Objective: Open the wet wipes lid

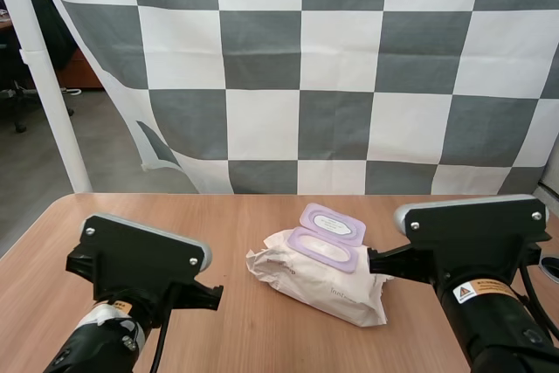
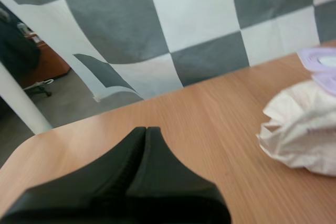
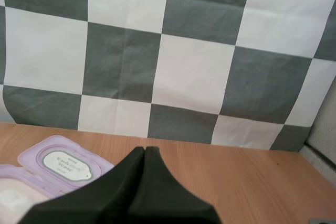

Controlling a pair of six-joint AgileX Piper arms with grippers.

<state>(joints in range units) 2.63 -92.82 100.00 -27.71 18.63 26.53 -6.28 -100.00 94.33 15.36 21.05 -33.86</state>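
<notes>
A pale pink pack of wet wipes point(image 1: 319, 279) lies on the wooden table point(image 1: 227, 224) between my two arms. Its purple lid point(image 1: 333, 224) is flipped open and lies back toward the far side, with the oval opening point(image 1: 321, 249) uncovered. My left gripper point(image 2: 146, 129) is shut on nothing, its fingers together as one dark wedge, left of the crumpled end of the pack point(image 2: 302, 132). My right gripper point(image 3: 144, 150) is also shut on nothing, to the right of the open lid point(image 3: 65, 163).
The table's left edge and rounded corner point(image 2: 26, 145) lie close to my left gripper. Bare wood stretches in front of the pack and to both sides. A white pole point(image 1: 48, 85) stands off the table's far left.
</notes>
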